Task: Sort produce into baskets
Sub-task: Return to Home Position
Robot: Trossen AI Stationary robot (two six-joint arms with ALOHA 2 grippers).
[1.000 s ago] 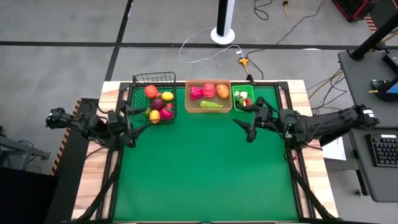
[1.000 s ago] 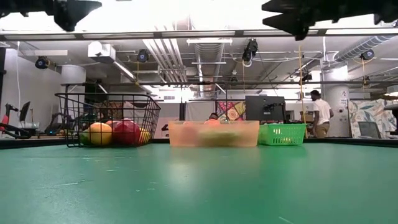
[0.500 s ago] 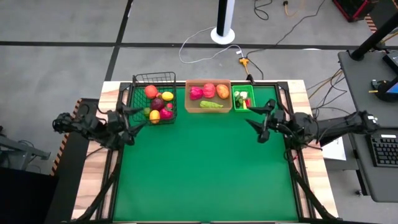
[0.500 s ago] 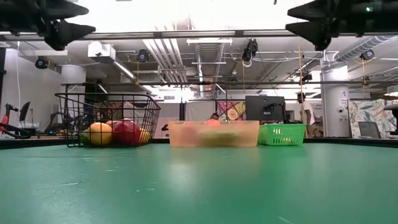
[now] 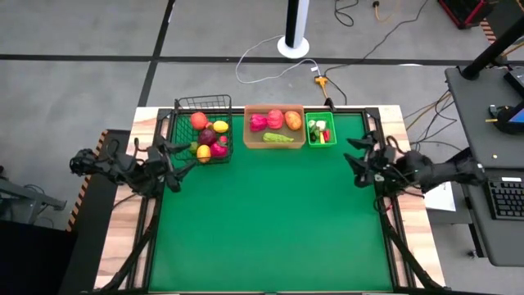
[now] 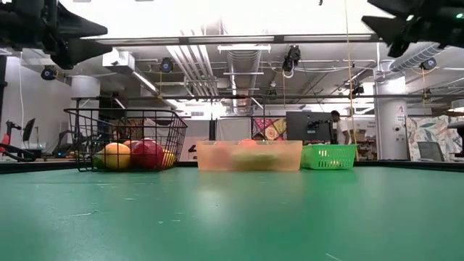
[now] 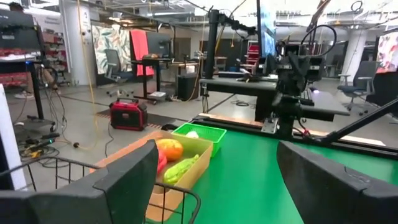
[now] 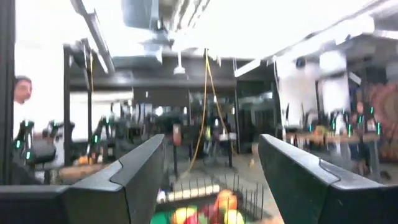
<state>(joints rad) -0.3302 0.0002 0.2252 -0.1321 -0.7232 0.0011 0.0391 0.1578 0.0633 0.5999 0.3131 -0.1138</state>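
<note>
Along the table's far edge: three containers stand in a row. The black wire basket [image 5: 203, 100] is toward the far left corner, the tan tray [image 5: 274, 146] is at the middle, and the green bin [image 5: 309, 131] is just beside the tray's right end.
Table [image 5: 270, 229]: green-topped, with all the produce inside the containers.
Wire basket contents: a red round piece [image 5: 198, 120], a yellow one [image 5: 220, 126], a dark purple one [image 5: 207, 136], a pink one [image 5: 218, 150] and an orange-yellow one [image 5: 203, 153], heaped together.
Tray contents: a pink piece [image 5: 259, 122], a red-pink round piece [image 5: 276, 120] and an orange piece [image 5: 293, 120] sit side by side along the far wall. A green cucumber [image 5: 277, 138] lies along the near wall.
Bin contents: small green, white and red bits, too small to name.
Left gripper [image 5: 175, 166]: over the table's left edge, just nearer than the wire basket and raised high above the surface. Its fingers are spread wide and it is empty.
Right gripper [image 5: 354, 162]: over the table's right edge, to the right of the green bin and a little nearer, also raised high. Its fingers are apart and it holds nothing.
Room behind: in the low view a person [image 6: 336, 127] stands far back, above the line of the green bin.
</note>
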